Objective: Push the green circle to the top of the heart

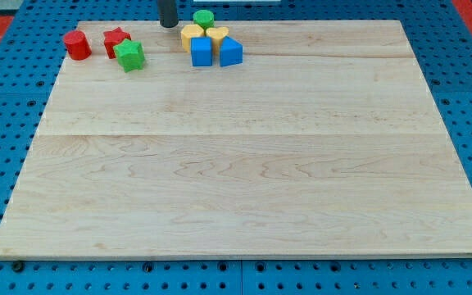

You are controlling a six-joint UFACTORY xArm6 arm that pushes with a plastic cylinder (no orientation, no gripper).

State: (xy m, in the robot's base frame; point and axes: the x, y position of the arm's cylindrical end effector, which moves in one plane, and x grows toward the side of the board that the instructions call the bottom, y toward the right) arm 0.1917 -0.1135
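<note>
The green circle [203, 19] sits at the board's top edge, touching the top of the two yellow blocks, between them. The yellow heart [218, 35] is just below and right of it. My tip [168, 24] stands a short way left of the green circle, apart from it, beside the other yellow block [191, 35].
Two blue blocks [201, 52] [230, 52] sit right below the yellow ones. At the top left are a red cylinder [77, 44], a red star [116, 40] and a green star [129, 55]. The wooden board [244, 164] lies on a blue pegboard.
</note>
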